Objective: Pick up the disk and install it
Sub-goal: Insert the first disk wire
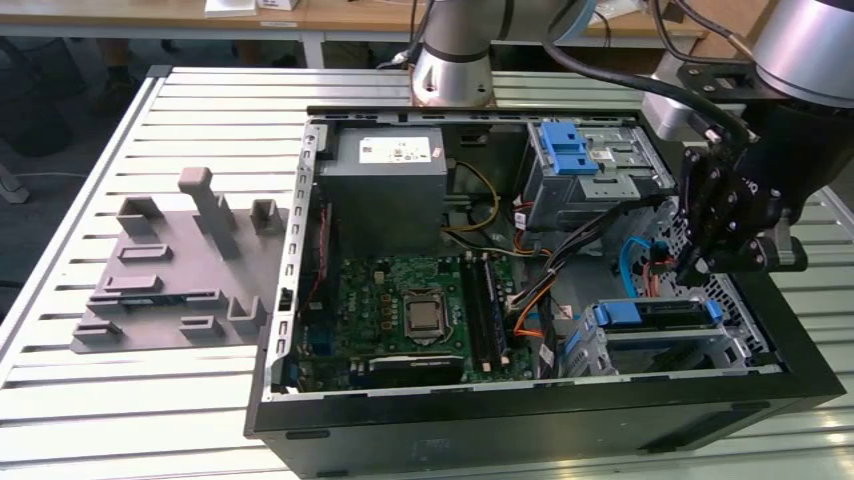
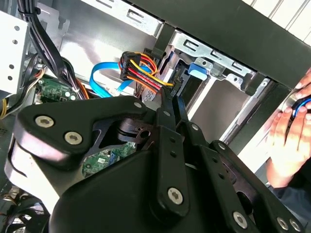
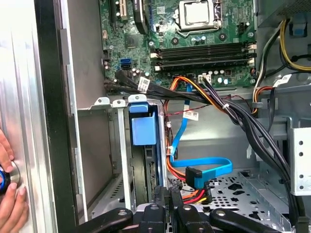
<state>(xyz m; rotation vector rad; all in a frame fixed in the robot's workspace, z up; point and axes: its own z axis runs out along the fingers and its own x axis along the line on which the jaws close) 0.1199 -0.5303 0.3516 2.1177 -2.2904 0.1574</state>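
Disk [image 1: 650,314], in its blue carrier frame, sits on edge in the drive cage [image 1: 694,345] at the near corner of the computer case [image 1: 534,420], on the exterior view's right. The gripper [image 1: 694,272] hangs just above and beside it, over the cable bundle; whether anything is clamped cannot be told from here.

In the second wrist view, the gripper's [image 2: 174,97] two slim fingers [image 2: 167,109] lie close together, their tips at the multicoloured power connector [image 2: 141,73]; whether they pinch it cannot be told. The blue tab of the disk [image 2: 198,70] shows just beyond, inside the cage. A person's hand [image 2: 291,131] rests outside the case.

In the first wrist view, the disk [image 3: 144,128] stands upright in its slot, the blue data cable [image 3: 204,170] and connector loose beside it. The hand [image 3: 9,194] holds a round dark object with a blue ring.

Judgement: the drive appears seated or nearly so. Good practice here is a straight, slow approach, keeping cables clear of the slot.
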